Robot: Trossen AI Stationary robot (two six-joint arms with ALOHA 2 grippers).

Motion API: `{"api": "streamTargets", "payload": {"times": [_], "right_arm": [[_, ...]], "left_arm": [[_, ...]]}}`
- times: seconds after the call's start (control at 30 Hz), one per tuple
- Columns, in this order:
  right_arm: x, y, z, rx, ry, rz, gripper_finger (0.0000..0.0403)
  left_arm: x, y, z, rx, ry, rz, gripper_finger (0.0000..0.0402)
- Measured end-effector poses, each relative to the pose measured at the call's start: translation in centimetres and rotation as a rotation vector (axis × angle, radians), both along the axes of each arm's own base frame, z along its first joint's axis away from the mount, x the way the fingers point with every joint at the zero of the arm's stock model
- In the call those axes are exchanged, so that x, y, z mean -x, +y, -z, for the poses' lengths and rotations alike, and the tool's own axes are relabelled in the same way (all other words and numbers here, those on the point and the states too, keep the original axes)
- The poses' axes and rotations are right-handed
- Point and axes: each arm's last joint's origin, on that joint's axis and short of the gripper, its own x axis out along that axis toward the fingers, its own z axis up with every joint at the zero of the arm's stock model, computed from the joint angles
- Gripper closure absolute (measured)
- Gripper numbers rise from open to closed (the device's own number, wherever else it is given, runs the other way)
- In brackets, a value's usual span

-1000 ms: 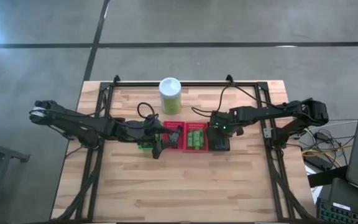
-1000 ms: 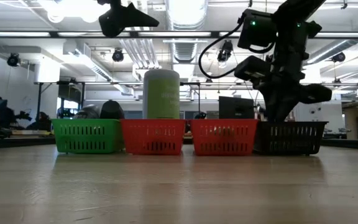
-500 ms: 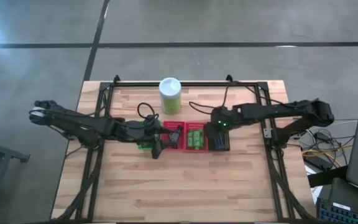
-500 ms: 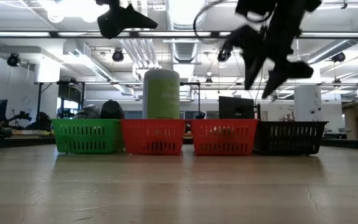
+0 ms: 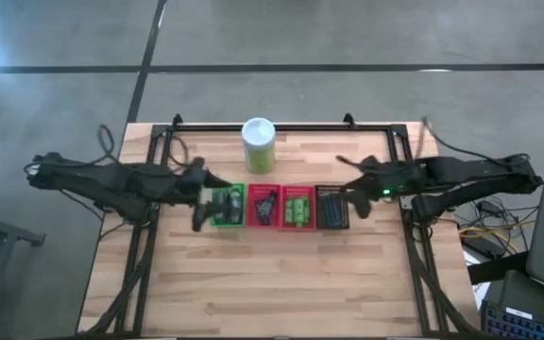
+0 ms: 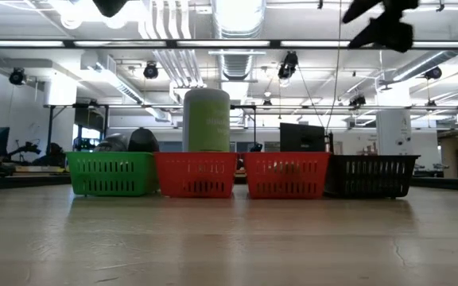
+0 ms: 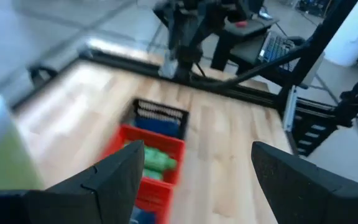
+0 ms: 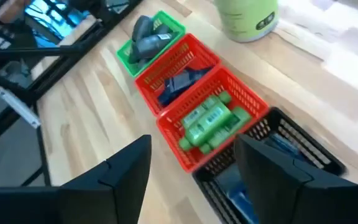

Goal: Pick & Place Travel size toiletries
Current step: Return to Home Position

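Sorting looks done imo: grey bottles (image 8: 146, 38) in green basket (image 6: 111, 173), packets (image 8: 179, 81) in left red basket (image 6: 196, 175), green bottles (image 8: 211, 119) in right red basket (image 6: 286, 175), blue sticks (image 7: 160, 126) in black basket (image 6: 370, 176). None loose on counter (image 5: 281, 274). Left gripper (image 5: 199, 206) & right gripper (image 5: 357, 195) hover at the row's ends, fingers (image 8: 129, 171) spread wide, holding nothing.

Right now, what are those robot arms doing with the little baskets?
Nothing is held. The left tool and right tool hang open and empty, high at either end of the basket row. Grey bottles lie in the green basket, packets in the left red basket, green bottles in the right red basket, blue sticks in the black basket.
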Motion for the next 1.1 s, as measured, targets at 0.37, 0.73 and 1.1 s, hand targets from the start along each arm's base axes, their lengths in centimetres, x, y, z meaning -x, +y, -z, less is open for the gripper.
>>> {"api": "streamTargets", "payload": {"times": [0.37,0.73,1.1], "right_arm": [[5.9,-0.1,-2.6,0.049,-0.283,-0.102,0.0192],[5.6,0.7,5.3,-0.101,-0.480,-0.303,0.0163],[8.0,0.4,9.3,0.027,-0.848,-0.371,0.0132]], "left_arm": [[4.8,0.8,-1.3,0.093,-0.109,0.043,0.0101],[4.3,0.4,5.6,0.249,-0.314,0.129,0.0101],[7.0,1.1,11.8,0.209,-0.588,0.143,0.0101]]}}
